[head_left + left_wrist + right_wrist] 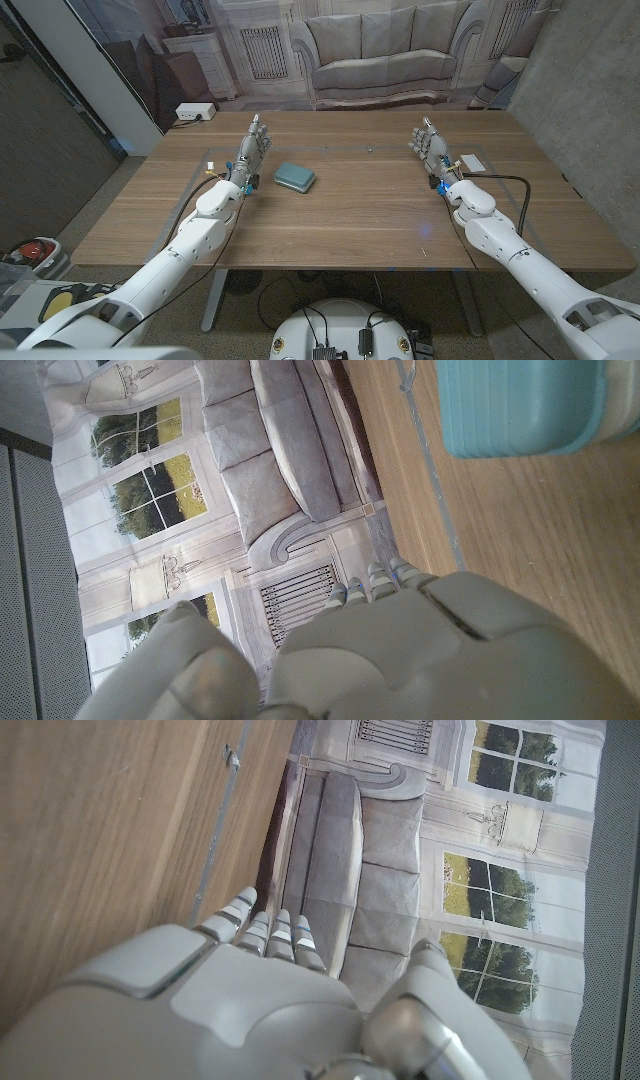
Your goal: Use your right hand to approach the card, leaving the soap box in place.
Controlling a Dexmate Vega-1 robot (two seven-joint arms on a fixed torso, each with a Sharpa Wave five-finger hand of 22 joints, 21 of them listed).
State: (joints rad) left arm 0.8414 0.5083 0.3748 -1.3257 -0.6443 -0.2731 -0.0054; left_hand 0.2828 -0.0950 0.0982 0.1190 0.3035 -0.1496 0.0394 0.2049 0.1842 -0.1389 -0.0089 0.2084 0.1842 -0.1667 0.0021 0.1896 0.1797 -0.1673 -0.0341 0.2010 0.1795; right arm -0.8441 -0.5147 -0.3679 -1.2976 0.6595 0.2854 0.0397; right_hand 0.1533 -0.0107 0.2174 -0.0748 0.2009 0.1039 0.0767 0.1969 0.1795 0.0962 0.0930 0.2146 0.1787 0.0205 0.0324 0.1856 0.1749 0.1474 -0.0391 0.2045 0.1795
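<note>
A small white card [472, 160] lies on the wooden table [350, 215], just to the outer side of my right hand [432, 148] and slightly nearer than its fingertips. That hand stands with fingers stretched out and holds nothing; its palm side shows in the right wrist view. The teal soap box [294, 177] sits left of the table's middle, a short way inward from my left hand [252, 146], which is also open and empty. In the left wrist view the soap box [520, 405] shows beyond the palm side of the left hand [400, 650].
A white box [193, 113] stands on the table's far left corner. The table's right edge [545, 165] runs close beyond the card. A black cable [505, 180] loops from my right wrist. A printed backdrop [380, 50] hangs behind the table.
</note>
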